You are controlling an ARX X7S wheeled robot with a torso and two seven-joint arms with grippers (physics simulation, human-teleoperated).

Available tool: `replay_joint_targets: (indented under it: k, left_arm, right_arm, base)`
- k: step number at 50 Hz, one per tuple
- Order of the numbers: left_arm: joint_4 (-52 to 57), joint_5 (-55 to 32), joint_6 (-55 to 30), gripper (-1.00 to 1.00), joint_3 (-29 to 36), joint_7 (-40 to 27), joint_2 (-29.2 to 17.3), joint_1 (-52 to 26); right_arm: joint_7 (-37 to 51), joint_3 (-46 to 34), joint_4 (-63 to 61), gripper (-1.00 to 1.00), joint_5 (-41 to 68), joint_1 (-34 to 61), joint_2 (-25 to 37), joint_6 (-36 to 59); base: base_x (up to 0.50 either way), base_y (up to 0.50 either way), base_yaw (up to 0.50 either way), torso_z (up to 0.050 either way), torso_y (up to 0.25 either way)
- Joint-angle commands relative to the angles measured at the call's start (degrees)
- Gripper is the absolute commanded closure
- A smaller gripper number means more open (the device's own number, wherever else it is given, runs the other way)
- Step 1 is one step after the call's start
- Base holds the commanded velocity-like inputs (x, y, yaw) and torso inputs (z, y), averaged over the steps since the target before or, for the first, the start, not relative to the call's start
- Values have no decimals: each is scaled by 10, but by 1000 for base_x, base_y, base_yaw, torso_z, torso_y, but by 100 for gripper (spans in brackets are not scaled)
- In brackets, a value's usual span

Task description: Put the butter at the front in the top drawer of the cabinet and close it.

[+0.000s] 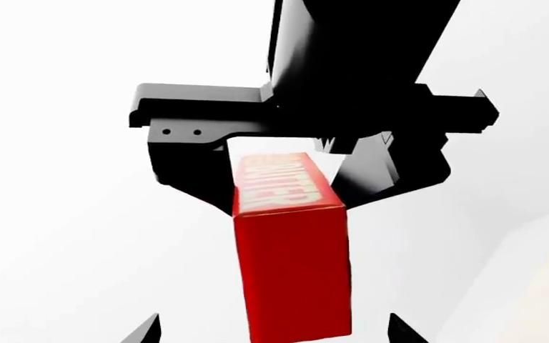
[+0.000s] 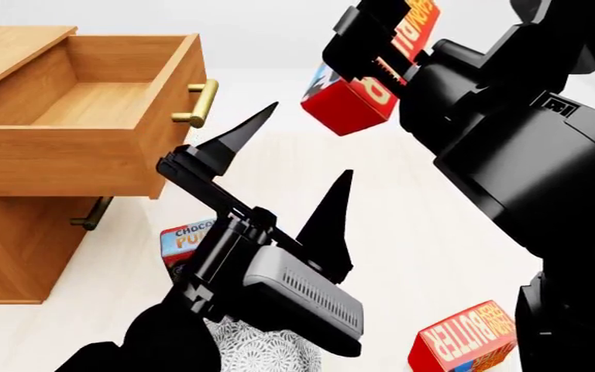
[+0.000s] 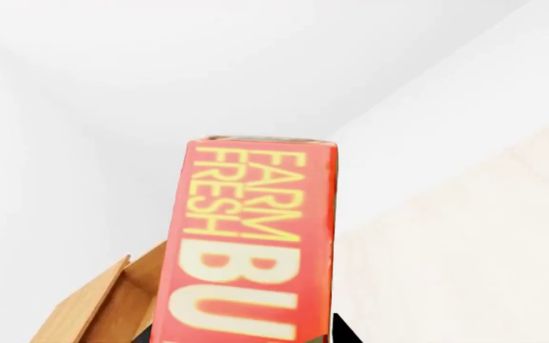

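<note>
My right gripper is shut on a red butter carton, held tilted in the air to the right of the top drawer, which stands pulled out of the cabinet and looks empty. In the right wrist view the butter fills the middle, with the wooden drawer below it. A second, identical butter carton lies on the floor at the near right. My left gripper is open and empty, pointing up below the held carton. The left wrist view shows the butter in the right gripper.
A Chocolate Pudding box lies on the floor beside the cabinet, partly behind my left arm. A patterned white bowl shows under that arm. The drawer's brass handle juts toward my left fingertips. A lower drawer handle sits beneath.
</note>
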Motion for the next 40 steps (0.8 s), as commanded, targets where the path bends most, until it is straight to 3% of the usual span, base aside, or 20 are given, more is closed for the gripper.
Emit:
replay_joint_targets:
  k: [1, 40]
  left_arm:
    - [-16, 15, 4, -100, 13, -5, 11, -7]
    - [-99, 40, 12, -100, 33, -15, 49, -44]
  right_arm:
    - [-16, 3, 0, 100, 0, 7, 2, -4]
    - [-29, -10, 1, 100, 3, 2, 13, -17]
  base:
    - [0, 0, 0, 0, 0]
    - [0, 0, 0, 1, 1]
